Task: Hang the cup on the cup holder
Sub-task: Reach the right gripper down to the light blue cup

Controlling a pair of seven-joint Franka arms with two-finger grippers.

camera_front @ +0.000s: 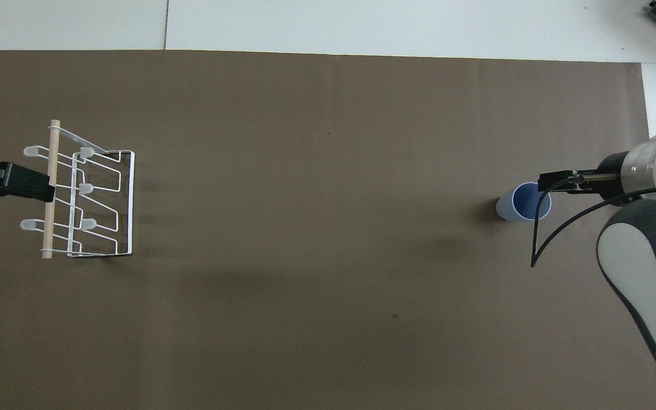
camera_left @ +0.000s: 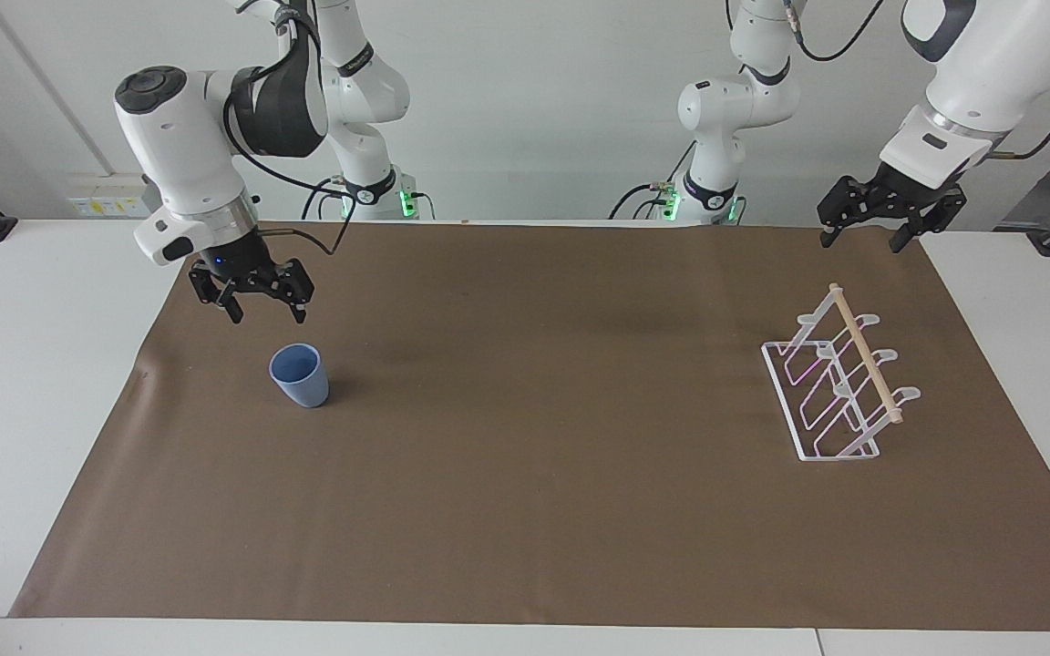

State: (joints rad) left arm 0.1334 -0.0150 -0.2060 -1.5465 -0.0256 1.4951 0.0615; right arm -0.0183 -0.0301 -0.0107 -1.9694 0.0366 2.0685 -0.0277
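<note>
**Operator:** Report end-effector status.

**Technician:** The right gripper point(camera_left: 262, 305) hangs over the brown paper mat point(camera_left: 525, 510), above and just short of the small light-blue tapered plastic cup point(camera_left: 299, 375). Its fingers stand apart and hold nothing. The left gripper point(camera_left: 862, 230) waits in the air over the mat's end nearest the wire cup holder, fingers likewise apart and empty.

**Operator:** Location of the task items?

**Technician:** The cup stands upright, rim up, on the mat toward the right arm's end of the table. The white wire cup holder with a light wooden dowel along its top point(camera_left: 839, 387) sits toward the left arm's end, well apart from the cup.

**Operator:** Reason for this arrangement?

**Technician:** Judged from the layout, each arm is stationed at the item closest to its base. The spread fingers suit a grasp across the cup wall. The upright cup will likely need inverting to seat on a slanted prong.

**Operator:** Inventory?

**Technician:** One cup, one holder, one mat, two grippers. Five rounded prong tips are visible in the overhead view.
</note>
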